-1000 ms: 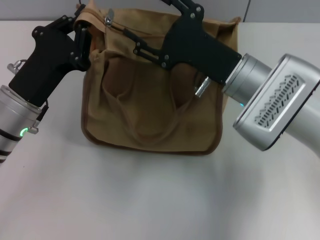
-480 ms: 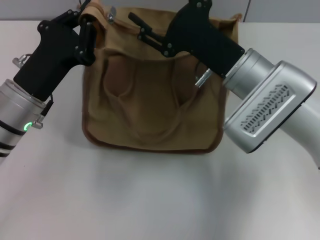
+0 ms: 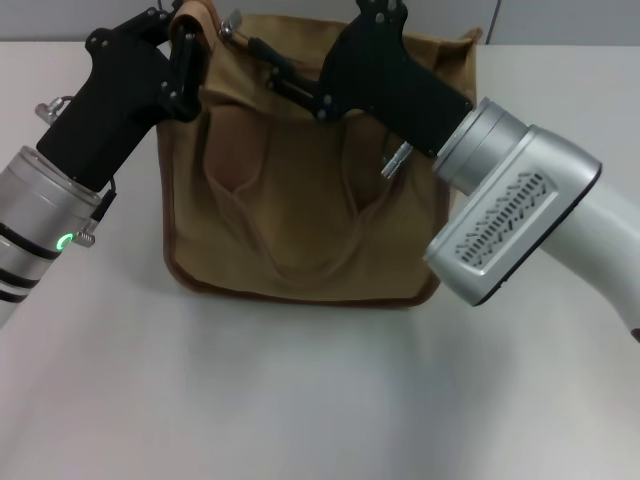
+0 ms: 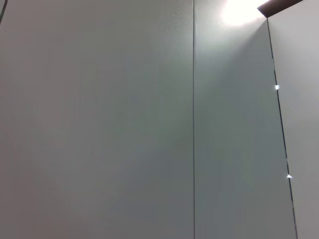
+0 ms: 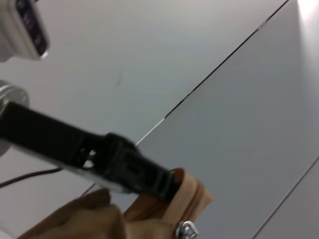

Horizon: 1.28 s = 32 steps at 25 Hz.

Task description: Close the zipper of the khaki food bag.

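Shifted toward 11 o'clock since a second ago: black right gripper (image 3: 262,55), fingers open near the small silver zipper slider (image 3: 232,22), grip on it not discernible. Black left gripper (image 3: 185,40) clamped on the top corner of the boxy tan canvas food bag (image 3: 300,220) at 10 o'clock. Bare white table (image 3: 300,400) lying open from 4 to 8 o'clock.

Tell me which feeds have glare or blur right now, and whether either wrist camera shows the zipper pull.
Head view: evenly lit and sharp; the khaki food bag casts a soft shadow. Left wrist view: only wall panels, with a bright glare patch in one corner; no bag. Right wrist view: soft and slightly blurred, glare at one corner, showing the left claw at a tan corner and the silver pull tab at the frame's edge.
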{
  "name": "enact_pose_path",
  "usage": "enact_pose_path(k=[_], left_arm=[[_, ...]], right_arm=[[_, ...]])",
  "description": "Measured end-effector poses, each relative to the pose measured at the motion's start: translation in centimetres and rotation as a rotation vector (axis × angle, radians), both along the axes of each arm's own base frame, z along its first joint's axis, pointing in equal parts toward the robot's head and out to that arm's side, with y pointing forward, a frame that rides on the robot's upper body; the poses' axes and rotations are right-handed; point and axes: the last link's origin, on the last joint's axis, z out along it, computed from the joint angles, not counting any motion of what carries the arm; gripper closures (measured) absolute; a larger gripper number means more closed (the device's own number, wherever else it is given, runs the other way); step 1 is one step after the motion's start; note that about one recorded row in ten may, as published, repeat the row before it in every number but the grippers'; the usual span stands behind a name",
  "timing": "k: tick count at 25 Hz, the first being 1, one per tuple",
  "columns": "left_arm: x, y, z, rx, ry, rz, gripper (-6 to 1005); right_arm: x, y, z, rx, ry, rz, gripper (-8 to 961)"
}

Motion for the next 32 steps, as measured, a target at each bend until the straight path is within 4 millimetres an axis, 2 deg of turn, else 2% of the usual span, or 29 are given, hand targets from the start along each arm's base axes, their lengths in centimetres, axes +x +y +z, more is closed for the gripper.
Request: enact_pose_path(k=[6, 16, 22, 32], left_arm=[[0.49, 0.20, 0.08, -0.027, -0.033, -0.015, 936], [0.98, 0.22, -0.21, -0.049, -0.026, -0.041, 929], [0.89, 0.27, -0.23, -0.048, -0.024, -0.033, 924], [0.78, 0.40, -0.27, -0.045, -0.017, -0.023, 917]], right_arm=[[-0.11, -0.03, -0.55, 0.025, -0.045, 0.005, 179], [-0.94, 0.38, -0.50, 0.034, -0.025, 0.001, 178], [-0.78, 0.05, -0.56, 0.030, -0.013, -0.006, 179], [-0.27, -0.55, -0.80, 0.017, -0.007, -0.022, 253]])
